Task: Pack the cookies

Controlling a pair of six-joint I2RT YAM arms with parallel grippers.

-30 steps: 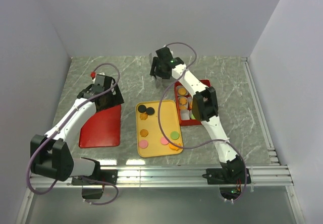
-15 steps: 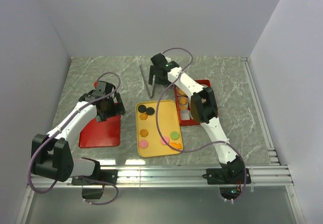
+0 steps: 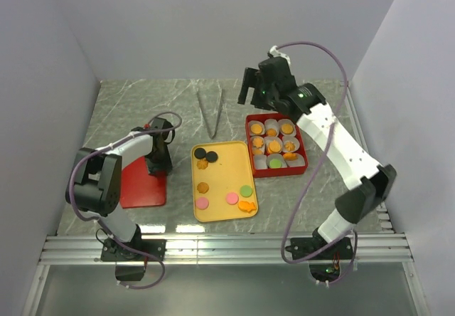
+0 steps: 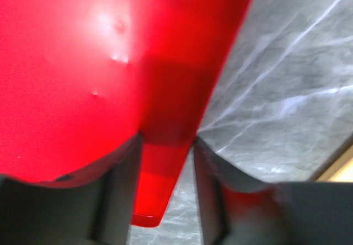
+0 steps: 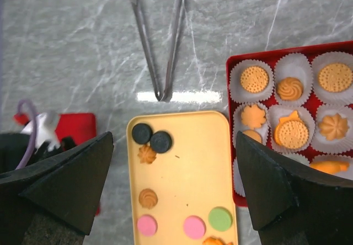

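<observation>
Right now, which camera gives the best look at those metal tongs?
The right wrist view: the tongs appear large and sharp, joined end toward the yellow tray, only their tips cut off at the top edge. The top external view shows them whole but small. The left wrist view doesn't show them.

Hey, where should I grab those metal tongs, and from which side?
Midway along the tongs, straight down from above, one finger outside each arm. They lie flat in a narrow V, joined end toward the yellow tray, so that pinch closes them.
</observation>
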